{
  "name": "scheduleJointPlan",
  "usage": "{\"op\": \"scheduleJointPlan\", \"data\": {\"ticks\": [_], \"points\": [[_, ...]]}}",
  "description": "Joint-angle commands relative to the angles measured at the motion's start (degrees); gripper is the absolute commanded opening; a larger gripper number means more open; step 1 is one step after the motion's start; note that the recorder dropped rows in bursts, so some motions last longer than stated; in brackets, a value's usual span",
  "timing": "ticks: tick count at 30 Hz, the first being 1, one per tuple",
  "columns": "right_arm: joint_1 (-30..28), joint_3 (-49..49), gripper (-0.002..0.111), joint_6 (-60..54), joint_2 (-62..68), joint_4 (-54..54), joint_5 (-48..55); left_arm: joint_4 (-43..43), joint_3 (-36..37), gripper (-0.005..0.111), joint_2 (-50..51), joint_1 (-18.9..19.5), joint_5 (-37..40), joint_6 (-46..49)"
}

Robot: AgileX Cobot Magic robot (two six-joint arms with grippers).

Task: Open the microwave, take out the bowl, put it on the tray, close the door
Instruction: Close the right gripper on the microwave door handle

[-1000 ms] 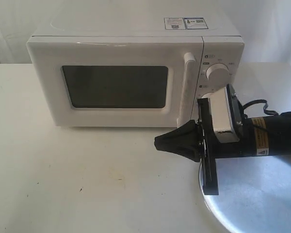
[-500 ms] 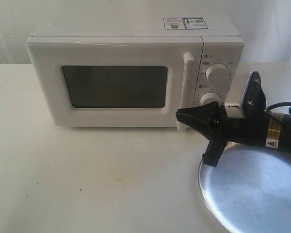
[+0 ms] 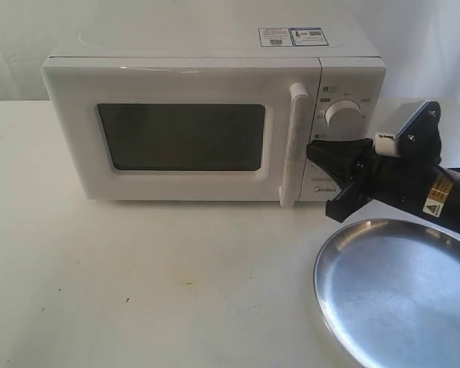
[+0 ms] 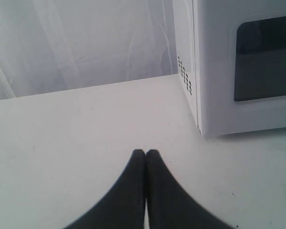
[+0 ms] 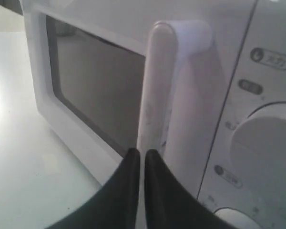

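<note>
Crowding the knob panel (image 3: 354, 81), closed right claw (image 3: 310, 149) beside door handle (image 3: 294, 146).

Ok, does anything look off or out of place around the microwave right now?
Nothing stands out. The microwave sits square with its door shut, the tray lies flat on the table, and the right gripper is closed near the handle.

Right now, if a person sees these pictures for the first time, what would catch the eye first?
The big white microwave stands at the back of the table, with its door shut. The black right gripper, shut, has its tips close to the door's handle. A large shiny tray lies at the front right of the exterior view.
</note>
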Motion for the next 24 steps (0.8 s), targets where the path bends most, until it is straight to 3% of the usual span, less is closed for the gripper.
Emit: {"op": "scheduleJointPlan", "data": {"ticks": [1,5,12,17,24], "points": [[-1.1,-0.1,0.023,1.2,0.1,0.4,-3.5,-0.5,-0.2,0.000,-0.1,-0.1,-0.3,0.0],[-1.1,-1.1,0.037,3.4,0.2,-0.2,-2.4,-0.5,-0.2,0.000,-0.1,-0.1,-0.3,0.0],[-1.1,-4.5,0.037,5.4,3.3,-1.3,-1.0,-0.5,-0.2,0.000,-0.1,-0.1,-0.3,0.0],[-1.1,-8.2,0.037,11.4,6.2,-9.6,-2.2,-0.5,-0.2,0.000,-0.1,-0.1,-0.3,0.0],[0.1,-10.5,0.037,11.8,7.0,-9.6,-2.1,-0.5,-0.2,0.000,-0.1,-0.1,-0.3,0.0]]}}
